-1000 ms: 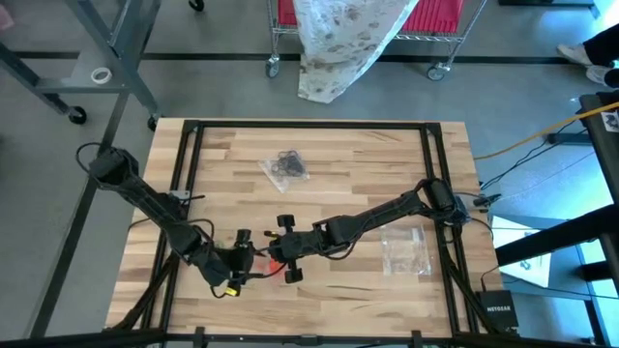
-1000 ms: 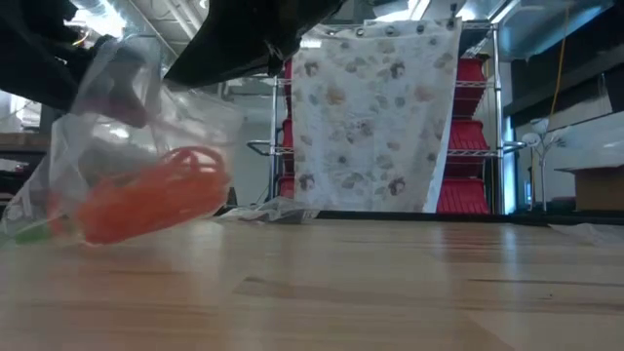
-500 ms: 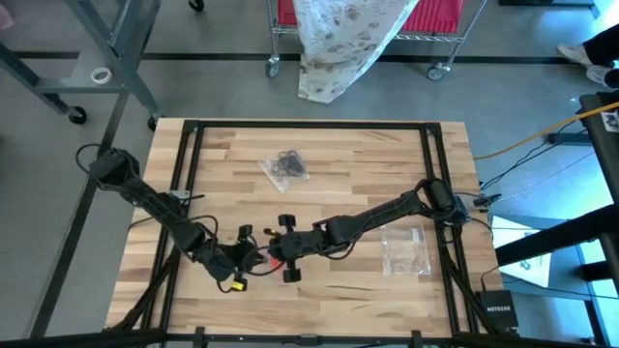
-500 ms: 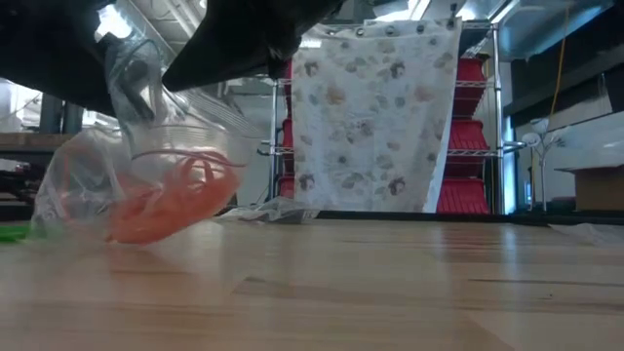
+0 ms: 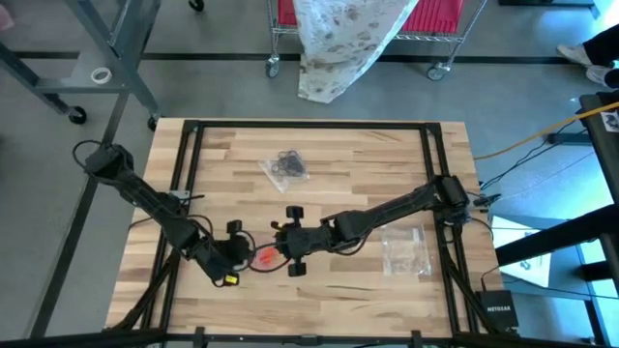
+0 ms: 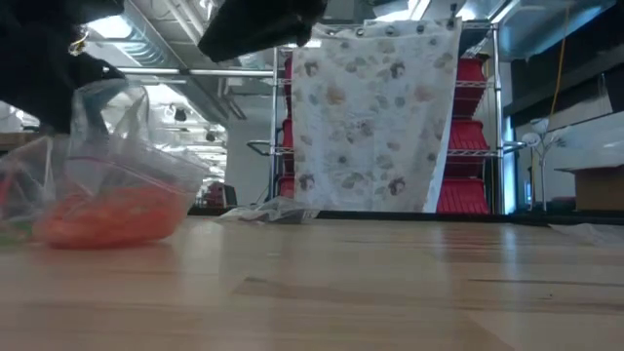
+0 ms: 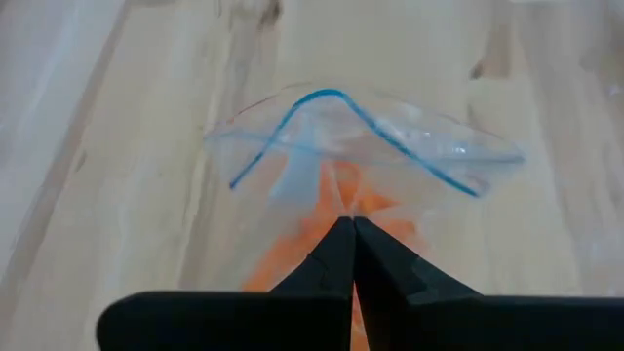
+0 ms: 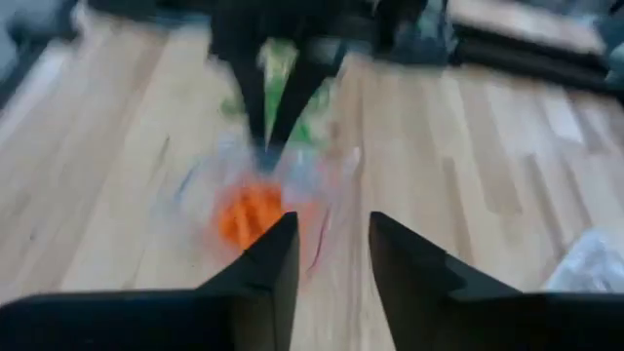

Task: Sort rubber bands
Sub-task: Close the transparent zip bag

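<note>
Orange rubber bands (image 5: 263,256) bagged — black-band bag (image 5: 285,166) well apart

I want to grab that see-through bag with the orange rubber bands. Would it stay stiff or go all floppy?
Probably floppy: the clear bag is thin film, its blue-edged mouth sagging in a wavy curve. It is likely light, holding only thin orange rubber bands. It might slide on the smooth wooden table; the left claw pinches it shut.

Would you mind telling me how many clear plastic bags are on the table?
3: one with black bands at the far middle, an apparently empty one on the right, one with orange bands between the grippers. More may be hidden.
</note>
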Robot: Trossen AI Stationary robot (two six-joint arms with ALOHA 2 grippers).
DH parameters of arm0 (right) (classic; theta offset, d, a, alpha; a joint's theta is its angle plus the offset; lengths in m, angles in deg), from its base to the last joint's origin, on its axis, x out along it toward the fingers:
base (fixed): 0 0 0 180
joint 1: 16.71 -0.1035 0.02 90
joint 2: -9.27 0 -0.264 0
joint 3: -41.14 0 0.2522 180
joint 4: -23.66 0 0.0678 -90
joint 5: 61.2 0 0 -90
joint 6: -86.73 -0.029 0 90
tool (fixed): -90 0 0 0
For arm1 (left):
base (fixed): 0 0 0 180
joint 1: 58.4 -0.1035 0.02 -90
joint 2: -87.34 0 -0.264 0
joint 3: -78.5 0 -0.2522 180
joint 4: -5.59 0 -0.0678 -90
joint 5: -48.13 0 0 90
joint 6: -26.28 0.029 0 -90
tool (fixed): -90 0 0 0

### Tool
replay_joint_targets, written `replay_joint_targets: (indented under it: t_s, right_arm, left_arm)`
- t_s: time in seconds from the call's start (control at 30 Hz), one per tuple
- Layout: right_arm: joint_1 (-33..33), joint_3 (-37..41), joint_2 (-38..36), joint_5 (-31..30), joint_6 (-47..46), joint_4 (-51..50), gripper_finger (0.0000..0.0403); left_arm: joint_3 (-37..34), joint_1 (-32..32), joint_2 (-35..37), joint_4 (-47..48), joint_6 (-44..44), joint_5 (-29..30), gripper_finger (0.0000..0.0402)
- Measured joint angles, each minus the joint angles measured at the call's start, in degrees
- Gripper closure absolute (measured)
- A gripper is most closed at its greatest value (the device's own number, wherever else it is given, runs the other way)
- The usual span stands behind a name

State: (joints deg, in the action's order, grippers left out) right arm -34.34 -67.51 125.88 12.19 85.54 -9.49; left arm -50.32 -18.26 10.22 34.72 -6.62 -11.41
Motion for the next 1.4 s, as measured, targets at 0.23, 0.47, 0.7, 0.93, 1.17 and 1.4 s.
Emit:
replay_joint_targets:
  t_s: [0.23,0.47,0.7,0.93,1.17,1.4]
  right_arm:
    - [0.9,-0.1,4.1,0.0,-6.3,17.1,0.027]
    - [1.6,-0.1,8.8,2.7,-10.9,17.7,0.0276]
    - [0.8,0.0,9.5,7.6,-12.1,0.8,0.0276]
    - [-1.0,0.1,9.4,7.8,-12.2,-7.5,0.0276]
    - [-0.4,-7.5,8.3,3.8,-13.6,-5.4,0.0276]
    - [0.7,-8.6,10.9,0.3,-20.1,6.7,0.0276]
  left_arm:
    - [0.1,-0.8,0.0,-4.0,1.8,0.0,0.0401]
    - [0.1,-1.3,-0.3,-4.0,1.8,0.2,0.0401]
    - [0.0,-1.3,-0.3,-0.2,0.3,0.3,0.0401]
    - [-2.9,-1.3,-0.3,-1.2,-2.3,0.3,0.0401]
    - [-3.0,-1.3,-0.3,-3.9,-1.2,0.2,0.0401]
    - [-3.0,-1.6,-0.3,-5.8,0.1,0.3,0.0401]
